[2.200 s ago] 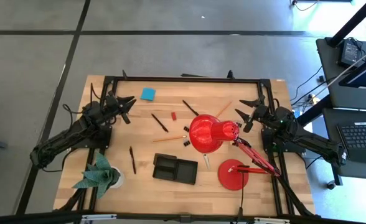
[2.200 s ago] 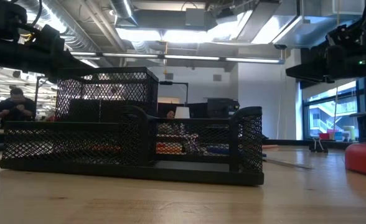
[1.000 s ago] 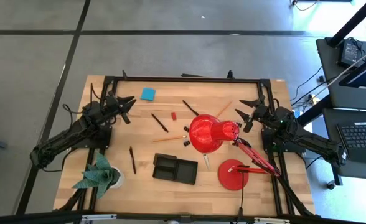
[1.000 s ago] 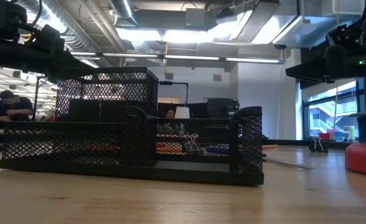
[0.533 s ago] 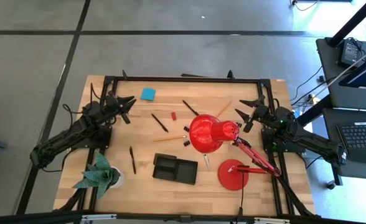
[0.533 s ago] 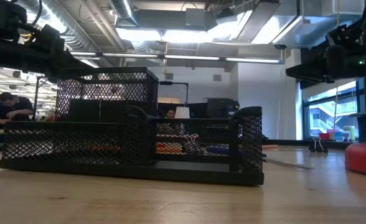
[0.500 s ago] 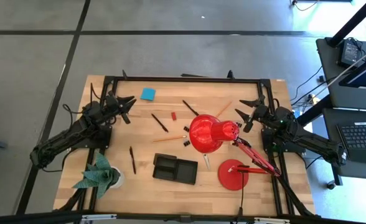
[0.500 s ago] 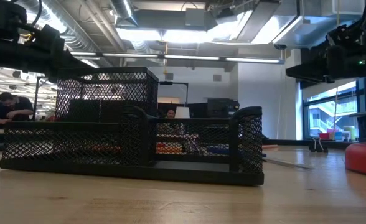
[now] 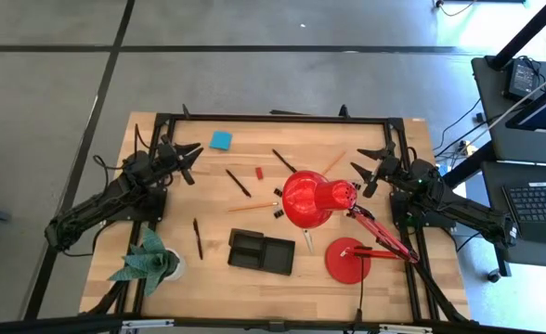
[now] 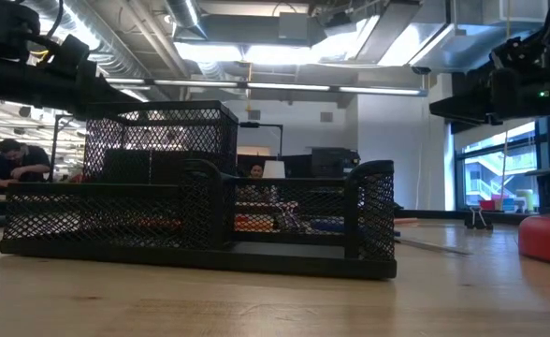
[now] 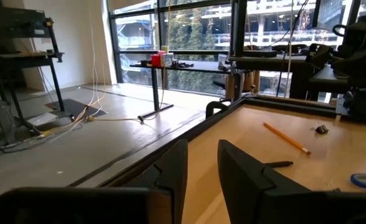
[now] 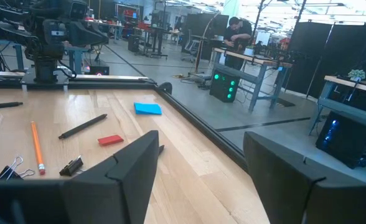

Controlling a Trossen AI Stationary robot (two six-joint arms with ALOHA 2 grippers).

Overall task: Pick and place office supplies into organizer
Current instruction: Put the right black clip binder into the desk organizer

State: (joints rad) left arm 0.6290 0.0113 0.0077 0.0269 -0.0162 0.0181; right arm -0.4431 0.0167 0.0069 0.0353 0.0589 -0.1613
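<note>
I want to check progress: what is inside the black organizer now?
In the high view, the organizer compartments look dark and empty. The low view shows only mesh walls; its floor stays hidden.

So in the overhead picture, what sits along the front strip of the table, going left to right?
Green paper plant → black pen → black organizer tray → the red lamp's round base.

Bright ceiling lights glare; low view backlit.
</note>
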